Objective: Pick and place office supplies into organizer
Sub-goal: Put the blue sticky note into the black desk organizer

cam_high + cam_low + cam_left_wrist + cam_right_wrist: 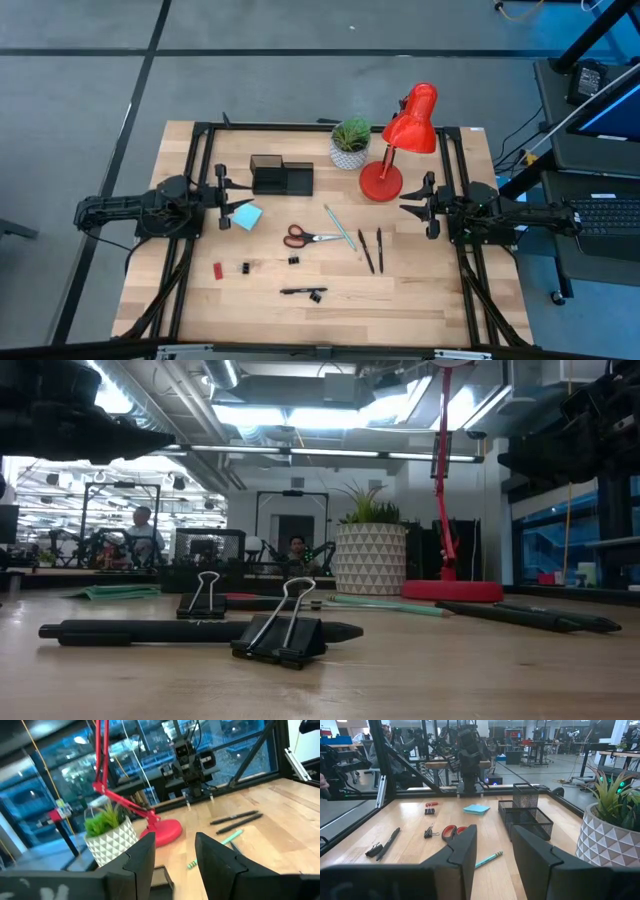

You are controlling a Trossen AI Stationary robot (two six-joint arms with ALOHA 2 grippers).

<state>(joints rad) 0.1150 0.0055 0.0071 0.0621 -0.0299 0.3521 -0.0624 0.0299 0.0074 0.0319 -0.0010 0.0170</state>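
The left gripper (222, 196) hovers with fingers parted and empty beside the light-blue notepad (246, 216), likely lining up a pick. The organizer (281, 177) sits just beyond; the right gripper (412, 200) waits by the lamp (400, 145), fingers apart, empty.

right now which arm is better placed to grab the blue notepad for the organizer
Left. The left gripper hangs right beside the blue notepad, jaws open, with the organizer close by on the same side. The right gripper waits past the lamp, across the table.

Bright ceiling strip lights (290, 415) glaring in low view, even overhead light, soft shadows, blurred background.
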